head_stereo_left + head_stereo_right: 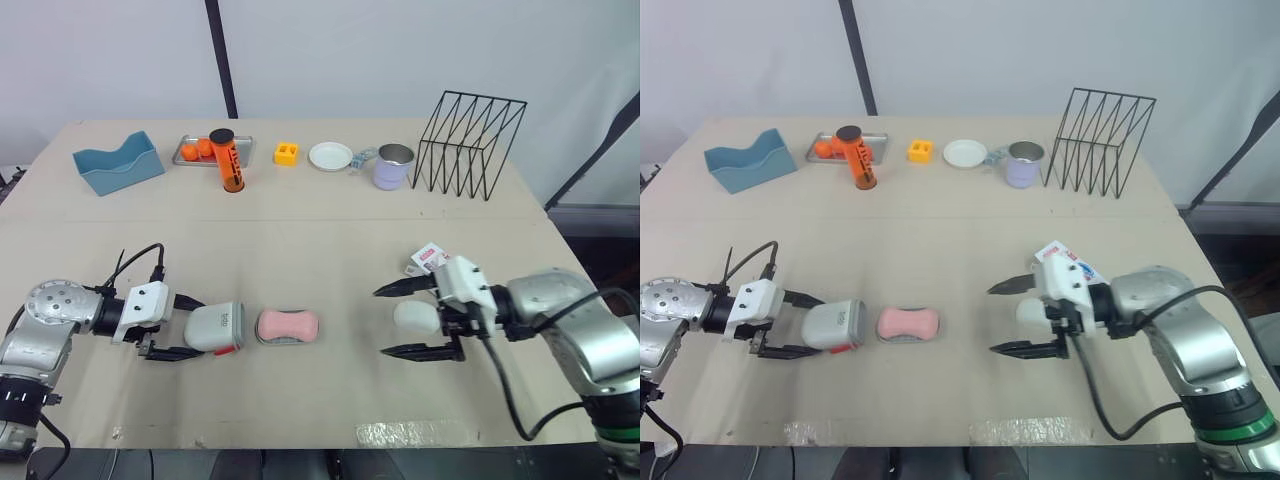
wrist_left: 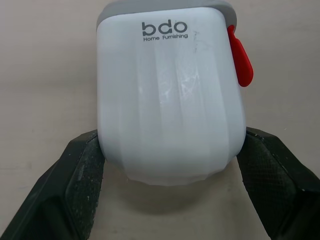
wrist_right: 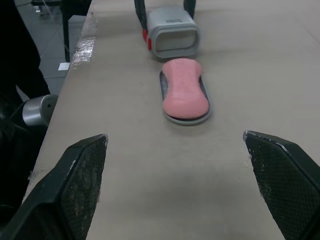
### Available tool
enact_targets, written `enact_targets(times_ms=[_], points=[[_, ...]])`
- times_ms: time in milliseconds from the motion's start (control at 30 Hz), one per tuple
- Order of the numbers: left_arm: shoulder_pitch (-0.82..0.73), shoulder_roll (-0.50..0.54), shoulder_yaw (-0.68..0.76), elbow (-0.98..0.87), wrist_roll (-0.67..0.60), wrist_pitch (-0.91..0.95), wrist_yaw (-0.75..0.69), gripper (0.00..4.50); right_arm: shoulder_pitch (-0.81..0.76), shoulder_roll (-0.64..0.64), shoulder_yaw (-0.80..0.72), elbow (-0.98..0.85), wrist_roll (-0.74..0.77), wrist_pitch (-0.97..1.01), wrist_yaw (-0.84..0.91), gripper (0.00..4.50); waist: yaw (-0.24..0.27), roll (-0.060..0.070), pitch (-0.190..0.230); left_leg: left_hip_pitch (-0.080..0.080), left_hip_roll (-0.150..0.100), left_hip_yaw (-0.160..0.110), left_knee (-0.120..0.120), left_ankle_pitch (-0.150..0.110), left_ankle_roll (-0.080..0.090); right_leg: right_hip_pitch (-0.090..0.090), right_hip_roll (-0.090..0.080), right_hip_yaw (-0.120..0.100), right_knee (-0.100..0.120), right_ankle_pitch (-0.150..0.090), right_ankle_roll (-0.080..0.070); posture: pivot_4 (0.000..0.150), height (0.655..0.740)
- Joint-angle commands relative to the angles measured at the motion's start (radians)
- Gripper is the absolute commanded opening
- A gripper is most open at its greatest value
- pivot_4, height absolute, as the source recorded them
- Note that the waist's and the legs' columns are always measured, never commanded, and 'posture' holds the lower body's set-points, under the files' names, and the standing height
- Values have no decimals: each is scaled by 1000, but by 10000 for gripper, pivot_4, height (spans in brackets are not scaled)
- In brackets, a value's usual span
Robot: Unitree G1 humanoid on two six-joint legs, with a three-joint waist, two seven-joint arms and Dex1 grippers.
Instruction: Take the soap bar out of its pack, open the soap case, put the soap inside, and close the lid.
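Contact shows on both flanks of the case cover [image 1: 215, 326]: the left gripper [image 1: 190, 327] has its two black fingers [image 2: 80, 175] pressed against the sides, so it holds the cover clamped. Taking the far edge of the table [image 1: 320, 240] as 12 o'clock, this pair sits near 8 o'clock. The cover is white and grey with a red latch on one side, and it lies on its side with its hollow mouth turned toward 3 o'clock.

Just beside that mouth, at the cover's 3 o'clock, the pink soap [image 1: 288, 325] lies bare on the grey base tray [image 3: 186, 120]. It is out of its pack and not covered.

The right gripper [image 1: 382, 322] hangs near the table's 4 o'clock with its fingers spread wide and nothing between them. It points toward 9 o'clock, at the soap, but stands well apart from it. The red and white soap pack [image 1: 430, 257] lies at this gripper's 1 o'clock, close by its wrist and partly hidden.

Along the far side, from 10 round to 2 o'clock, stand a blue holder [image 1: 118, 163], an orange tube [image 1: 229, 160], a yellow block [image 1: 287, 153], a white dish [image 1: 331, 156], a mug [image 1: 394, 166] and a black wire rack [image 1: 470, 145].
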Motion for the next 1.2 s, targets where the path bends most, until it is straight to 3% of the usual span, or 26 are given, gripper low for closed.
enact_targets(times_ms=[33, 667, 1200], points=[[1, 11, 6, -35, -10, -9, -5, 36309, -60, 31, 70, -57, -34, 64, -64, 45000, 0, 0, 0, 0, 0, 0, 0, 0, 0, 0, 0, 0, 0, -1, 1, 1500, 7400], [35, 3, 7, -89, -17, 12, 11, 36309, -318, 271, 378, 50, -215, 285, -226, 45000, 0, 0, 0, -3, 0, -2, 0, 0, 0, -3, 0, -2, 0, 1, -2, 1500, 7400], [37, 3, 5, -97, -14, 25, 16, 36309, -405, 325, 508, 96, -328, 321, -228, 45000, -1, -1, 0, -4, 0, -3, 1, 0, 0, -4, 0, -4, 1, 2, -3, 1500, 7400]])
